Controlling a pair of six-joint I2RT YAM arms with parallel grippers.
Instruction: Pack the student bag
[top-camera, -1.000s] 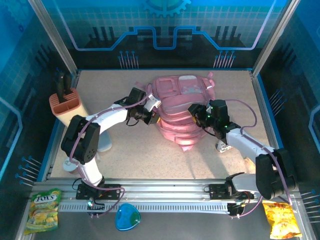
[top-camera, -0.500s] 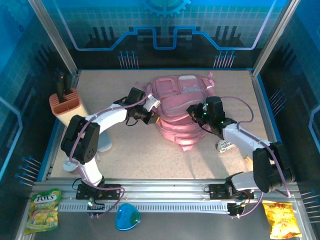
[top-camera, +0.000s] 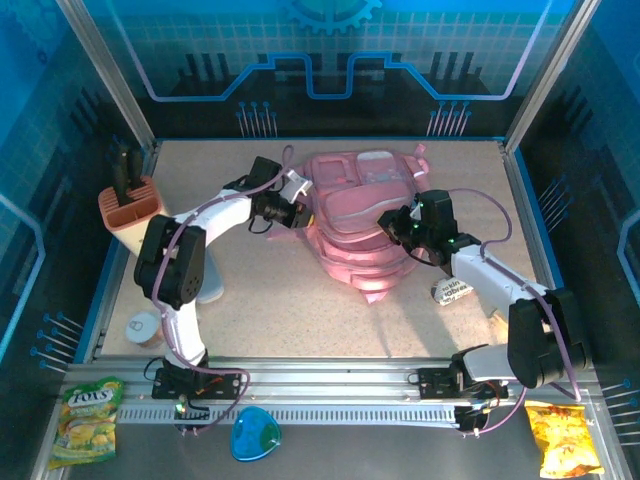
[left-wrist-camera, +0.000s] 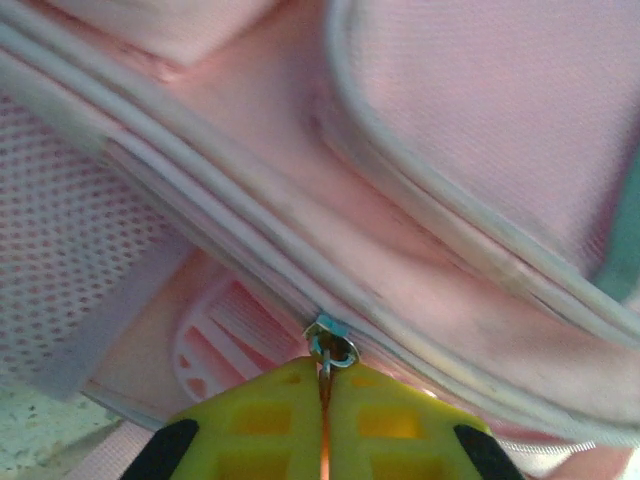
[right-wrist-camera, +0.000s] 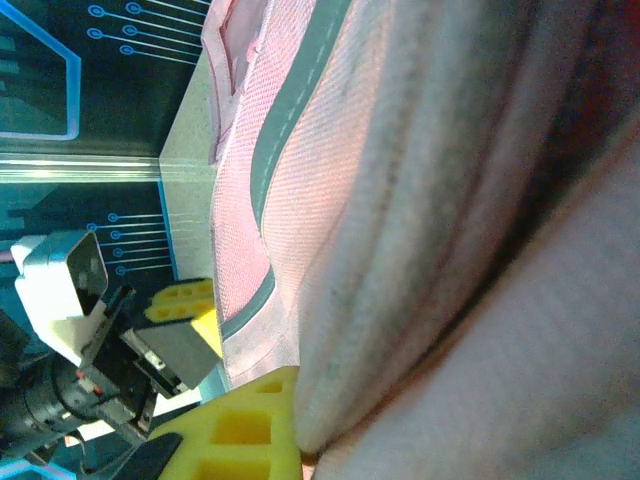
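The student bag (top-camera: 362, 215), a big soft pink backpack, lies in the middle of the table. My left gripper (top-camera: 301, 207) is at its left side. In the left wrist view the yellow fingers (left-wrist-camera: 262, 415) are pressed together on the small metal zipper pull (left-wrist-camera: 330, 346) at the bag's (left-wrist-camera: 470, 150) zip line. My right gripper (top-camera: 396, 226) is at the bag's right side. One yellow finger (right-wrist-camera: 235, 430) lies against a thick fold of the bag's fabric (right-wrist-camera: 420, 230), and that fold hides the other finger. The left gripper's yellow fingers (right-wrist-camera: 183, 303) show beyond the bag.
A peach pen holder (top-camera: 128, 209) stands at the far left, a small round cup (top-camera: 145, 328) near the left arm's base. A white labelled item (top-camera: 456, 291) lies right of the bag. A green snack bag (top-camera: 85, 420), a blue object (top-camera: 255, 434) and a yellow chip bag (top-camera: 565, 440) lie on the near rail.
My right gripper has shut on the bag's right side. My left gripper has moved a little toward the far side of the table and slightly left with the zipper pull in it, and the left arm has swung left.
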